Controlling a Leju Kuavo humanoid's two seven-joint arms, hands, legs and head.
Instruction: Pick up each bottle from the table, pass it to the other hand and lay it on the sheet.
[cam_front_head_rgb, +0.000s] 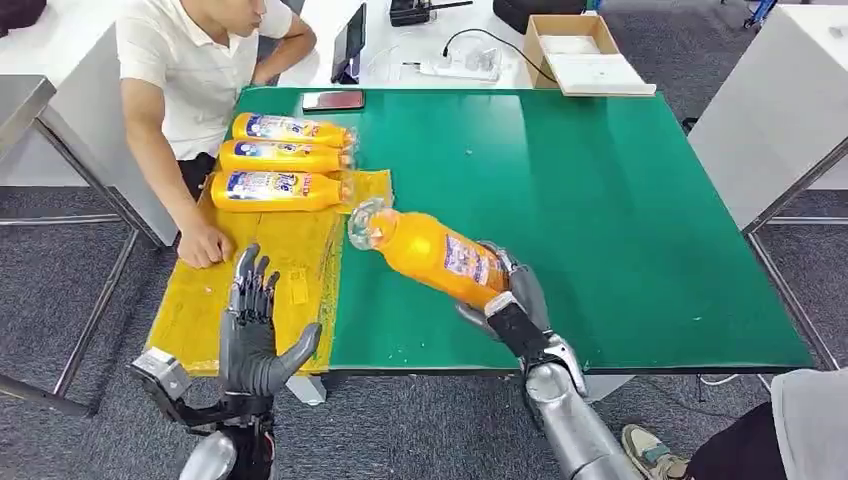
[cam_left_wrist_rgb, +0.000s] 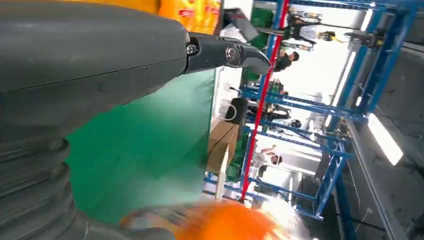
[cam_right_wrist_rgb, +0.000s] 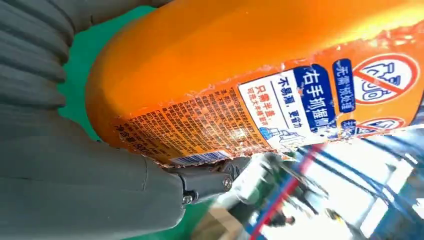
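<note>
Your right robot hand (cam_front_head_rgb: 508, 300) grips an orange bottle (cam_front_head_rgb: 430, 255) above the green tabletop (cam_front_head_rgb: 600, 200); left robot hand (cam_front_head_rgb: 252, 330) spread over the yellow sheet (cam_front_head_rgb: 290, 270).

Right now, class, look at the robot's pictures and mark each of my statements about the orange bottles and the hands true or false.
1. The right hand grips an orange plastic bottle. True.
2. Five bottles lie on the yellow sheet. False: three bottles lie there, side by side.
3. The left hand holds nothing, fingers apart. True.
4. The held bottle stands upright on the green table mat. False: it is tilted, its cap end towards the sheet.
5. A person's hand rests on the sheet. True.
</note>
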